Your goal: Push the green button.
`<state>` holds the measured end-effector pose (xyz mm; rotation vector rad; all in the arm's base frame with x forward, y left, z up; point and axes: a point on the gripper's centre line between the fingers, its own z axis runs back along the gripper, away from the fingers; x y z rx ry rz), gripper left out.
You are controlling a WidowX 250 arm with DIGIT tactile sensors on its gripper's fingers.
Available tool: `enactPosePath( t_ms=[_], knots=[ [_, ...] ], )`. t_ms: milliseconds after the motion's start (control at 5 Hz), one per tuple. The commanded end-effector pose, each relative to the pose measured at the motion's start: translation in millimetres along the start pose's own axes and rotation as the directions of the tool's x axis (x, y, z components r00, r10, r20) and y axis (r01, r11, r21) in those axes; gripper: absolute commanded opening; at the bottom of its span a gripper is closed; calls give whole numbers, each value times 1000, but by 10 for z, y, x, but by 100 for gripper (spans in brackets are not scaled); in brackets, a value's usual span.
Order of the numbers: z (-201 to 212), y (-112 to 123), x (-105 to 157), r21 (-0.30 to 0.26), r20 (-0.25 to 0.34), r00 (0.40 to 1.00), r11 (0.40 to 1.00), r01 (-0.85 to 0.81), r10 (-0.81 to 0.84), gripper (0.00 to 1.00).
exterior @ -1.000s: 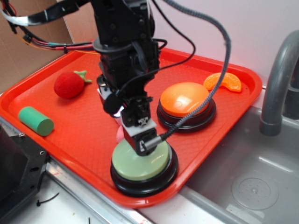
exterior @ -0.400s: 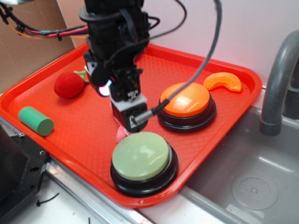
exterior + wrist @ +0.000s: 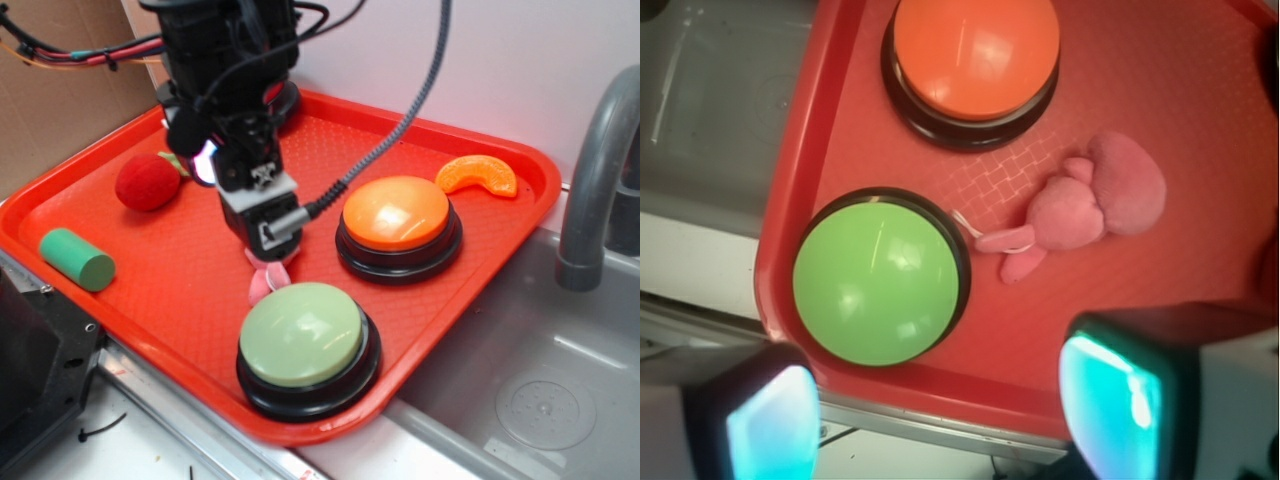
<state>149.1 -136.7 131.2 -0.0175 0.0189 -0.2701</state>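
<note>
Hand above the tray, clear of the green button

The hand (image 3: 262,235) hangs empty, fingers (image 3: 1115,395) spread wide; green button (image 3: 302,335) sits beside an orange button (image 3: 397,215) on the red tray (image 3: 150,290).

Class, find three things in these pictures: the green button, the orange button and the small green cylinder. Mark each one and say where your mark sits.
green button (image 3: 302,333): exterior view, middle of its domed top.
orange button (image 3: 396,213): exterior view, middle of its top.
green cylinder (image 3: 73,257): exterior view, on its curved side.
</note>
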Motion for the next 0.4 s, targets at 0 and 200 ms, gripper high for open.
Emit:
enactPosePath(
  t_ms=[0, 200],
  knots=[
    [282, 4, 41, -15, 69, 998, 1000, 14, -13, 100],
    [315, 17, 22, -33, 75, 997, 999, 36, -33, 100]
  ],
)
